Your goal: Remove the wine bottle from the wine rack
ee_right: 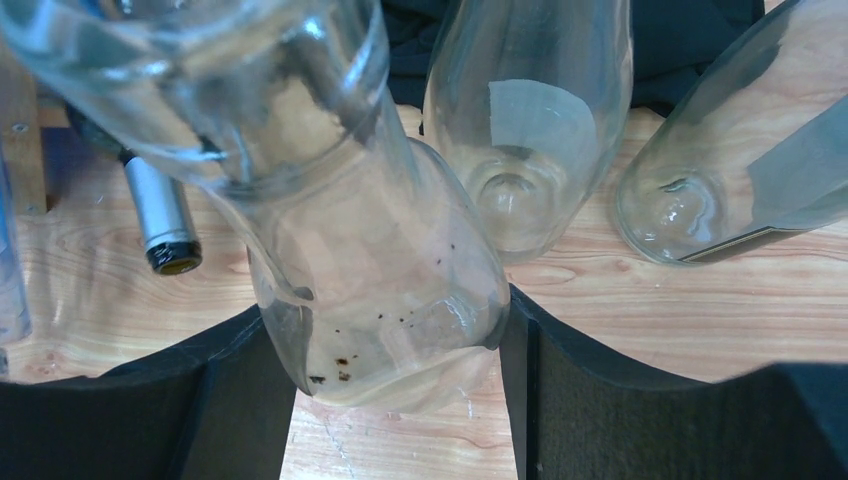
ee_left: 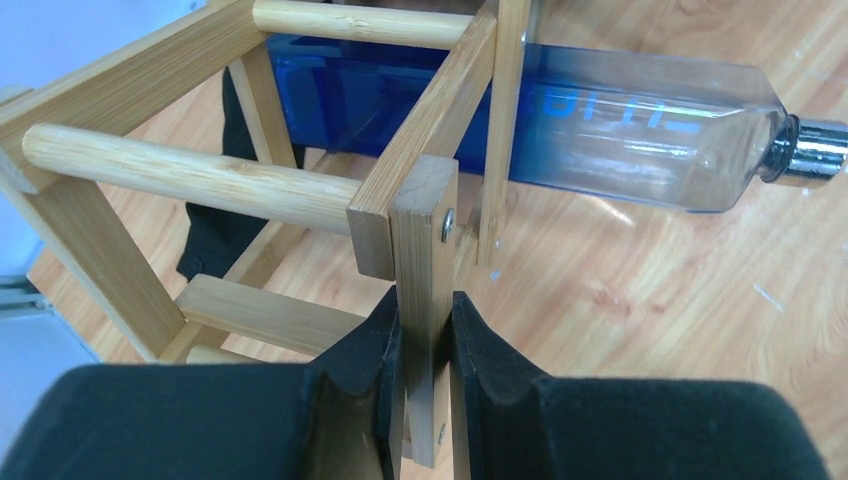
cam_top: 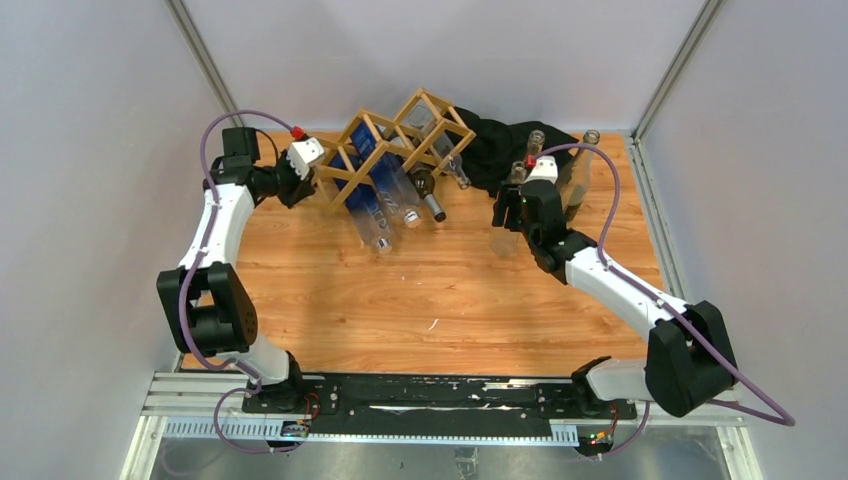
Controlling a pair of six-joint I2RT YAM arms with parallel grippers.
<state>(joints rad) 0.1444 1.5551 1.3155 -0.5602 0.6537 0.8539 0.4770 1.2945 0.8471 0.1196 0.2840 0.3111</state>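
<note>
The wine rack [cam_top: 400,140], a light-wood lattice, stands at the back of the table with several bottles lying in its cells. These include a blue bottle [cam_top: 368,205] and a dark one [cam_top: 428,192]. My left gripper [cam_top: 303,168] is shut on a slat at the rack's left end [ee_left: 425,240]; the blue bottle [ee_left: 600,120] lies just beyond it. My right gripper [cam_top: 508,212] is to the right of the rack. It is shut on a clear wine bottle [ee_right: 380,270] high on its body. The bottle is tilted and its base is close to the table.
Two more clear bottles [ee_right: 530,120] [ee_right: 740,150] stand just behind the held one, in front of a black cloth [cam_top: 500,145]. A dark bottle's neck [ee_right: 160,225] sticks out of the rack at left. Grey walls close in the table.
</note>
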